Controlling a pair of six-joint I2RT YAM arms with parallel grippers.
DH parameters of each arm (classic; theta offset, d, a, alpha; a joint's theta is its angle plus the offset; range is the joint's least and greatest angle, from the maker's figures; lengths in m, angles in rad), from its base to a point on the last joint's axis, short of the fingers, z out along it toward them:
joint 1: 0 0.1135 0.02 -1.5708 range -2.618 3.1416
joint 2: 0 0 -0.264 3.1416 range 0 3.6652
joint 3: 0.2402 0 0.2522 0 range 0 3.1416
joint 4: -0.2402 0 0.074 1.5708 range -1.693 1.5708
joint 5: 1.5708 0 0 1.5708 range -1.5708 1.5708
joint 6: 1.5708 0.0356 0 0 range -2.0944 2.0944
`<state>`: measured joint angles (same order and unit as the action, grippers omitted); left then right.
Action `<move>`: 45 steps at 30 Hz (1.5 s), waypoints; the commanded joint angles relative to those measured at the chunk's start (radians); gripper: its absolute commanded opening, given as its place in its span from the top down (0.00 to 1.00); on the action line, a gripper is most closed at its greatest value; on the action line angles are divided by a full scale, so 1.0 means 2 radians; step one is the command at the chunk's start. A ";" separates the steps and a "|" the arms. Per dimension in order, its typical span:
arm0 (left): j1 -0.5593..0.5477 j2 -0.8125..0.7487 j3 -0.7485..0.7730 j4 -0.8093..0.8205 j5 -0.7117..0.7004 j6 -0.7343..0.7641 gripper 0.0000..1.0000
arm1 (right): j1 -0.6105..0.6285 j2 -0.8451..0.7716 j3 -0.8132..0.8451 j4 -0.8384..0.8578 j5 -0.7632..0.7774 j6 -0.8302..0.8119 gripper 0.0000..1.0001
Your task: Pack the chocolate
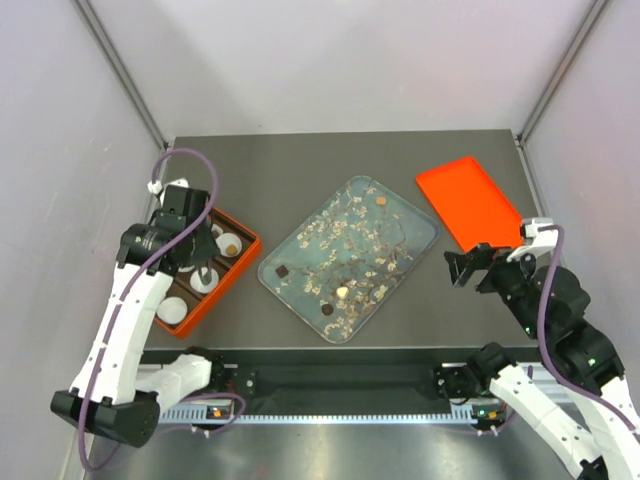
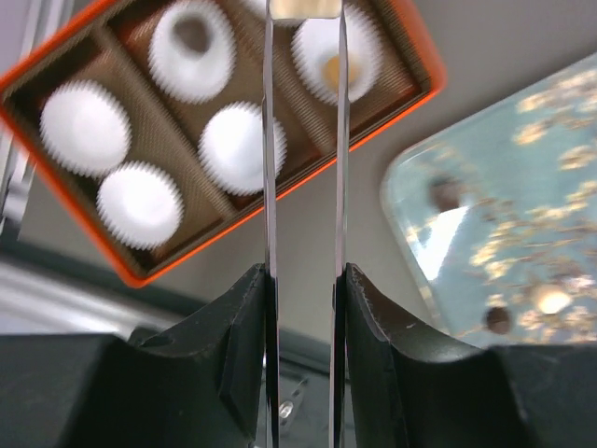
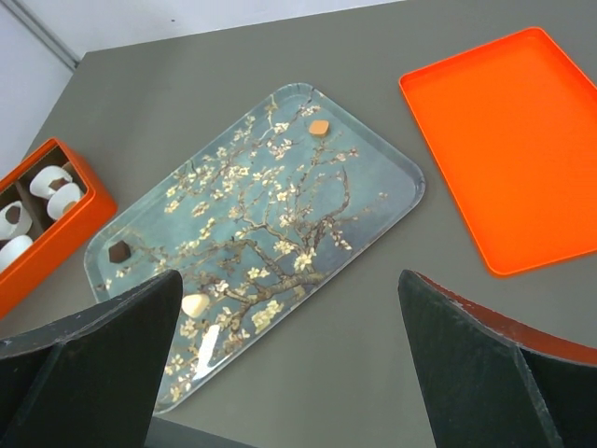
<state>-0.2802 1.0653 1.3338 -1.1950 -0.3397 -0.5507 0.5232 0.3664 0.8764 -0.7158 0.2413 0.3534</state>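
Observation:
My left gripper (image 2: 304, 19) hovers above the orange box (image 2: 373, 131) and is shut on a caramel-coloured square chocolate (image 2: 305, 7) pinched between its thin blade tips. The box holds white paper cups; one cup has a dark chocolate (image 2: 191, 35), another a caramel one (image 2: 333, 67). On the blossom-patterned tray (image 1: 400, 245) lie a caramel chocolate (image 1: 381, 202), a dark one (image 1: 283, 271), a cream one (image 1: 342, 292) and another dark one (image 1: 327, 310). My right gripper (image 1: 468, 265) hangs open over the table just right of the tray, nothing between its fingers.
An orange lid (image 1: 468, 203) lies flat at the back right, close behind the right gripper. The orange box (image 1: 250, 240) stands at the left, its corner near the tray's left end. Grey walls close in both sides of the table.

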 commanded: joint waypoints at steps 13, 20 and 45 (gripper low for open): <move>0.066 -0.013 -0.079 -0.055 0.044 -0.010 0.68 | 0.008 -0.021 -0.006 0.038 -0.023 -0.023 0.00; 0.065 -0.016 -0.101 -0.051 0.030 -0.013 0.69 | 0.008 -0.026 -0.008 0.034 -0.024 -0.026 0.01; 0.066 -0.020 -0.124 -0.031 0.019 -0.001 0.68 | 0.008 -0.027 -0.008 0.035 -0.019 -0.025 0.00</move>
<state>-0.1551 1.0302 1.0859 -1.2934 -0.2832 -0.5617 0.5232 0.3210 0.8547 -0.6792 0.2031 0.3141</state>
